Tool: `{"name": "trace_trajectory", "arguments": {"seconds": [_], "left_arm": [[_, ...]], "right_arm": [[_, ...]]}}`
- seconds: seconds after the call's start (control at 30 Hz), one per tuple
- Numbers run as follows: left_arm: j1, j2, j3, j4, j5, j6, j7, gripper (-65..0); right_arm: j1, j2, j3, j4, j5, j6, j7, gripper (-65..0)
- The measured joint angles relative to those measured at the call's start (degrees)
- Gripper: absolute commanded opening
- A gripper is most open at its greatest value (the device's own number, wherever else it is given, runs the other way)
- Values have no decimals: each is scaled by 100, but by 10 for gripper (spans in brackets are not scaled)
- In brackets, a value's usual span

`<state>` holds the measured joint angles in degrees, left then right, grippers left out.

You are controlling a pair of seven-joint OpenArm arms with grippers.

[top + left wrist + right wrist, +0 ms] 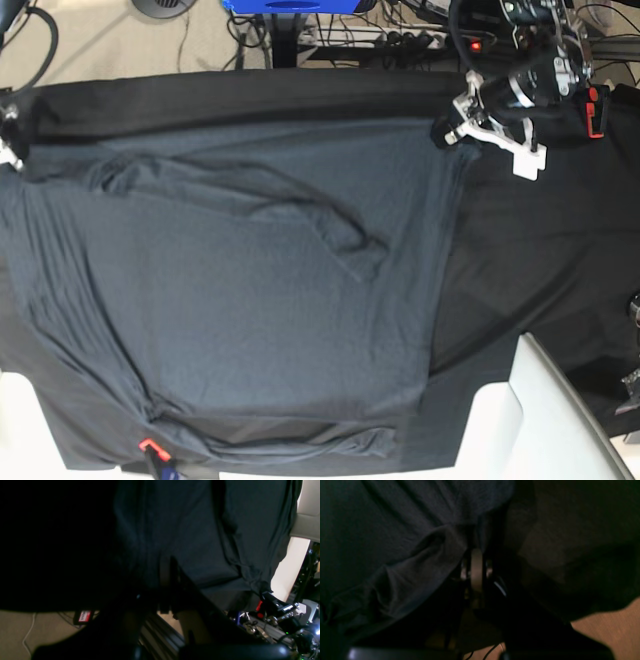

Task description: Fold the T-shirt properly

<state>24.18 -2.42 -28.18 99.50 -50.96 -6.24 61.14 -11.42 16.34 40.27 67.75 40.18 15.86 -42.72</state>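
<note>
Holding two corners to stretch the shirt flat

Pinching cloth at the far edge, the left end effector (447,130) is closed on one corner of the large dark slate-grey knit T-shirt (250,300). The right end effector (152,452), at the other end of that edge, looks clamped on the shirt's bunched edge, though its fingertips are hidden there. Gripping opposite ends seems meant to tension the fabric before a fold. Between them the shirt lies spread over the black-draped tabletop (540,270), one long sleeve (250,195) flopped diagonally across its body.
</note>
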Motion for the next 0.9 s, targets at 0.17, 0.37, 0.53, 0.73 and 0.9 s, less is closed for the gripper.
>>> {"name": "trace_trajectory", "arguments": {"seconds": [0.17,0.37,0.53,0.73,0.9], "left_arm": [[326,-13,-2,227,-4,0,-2,-650],[719,-13,0,509,-7,0,-4,-650],[673,-11,-2,485,-2,0,-4,-650],[297,-9,35,479,-7,0,11,-650],[-160,-2,-11,264,20,-2,407,-650]], "right_arm": [[-197,-341,481,459,0,39,-463,-645],[-321,-339,632,966,-39,17,-938,-647],[-256,-341,601,997,-17,-149,-984,-645],[63,-308,205,977,-81,-713,-984,-645],[396,-289,-87,710,-42,-1143,-935,-645]]}}
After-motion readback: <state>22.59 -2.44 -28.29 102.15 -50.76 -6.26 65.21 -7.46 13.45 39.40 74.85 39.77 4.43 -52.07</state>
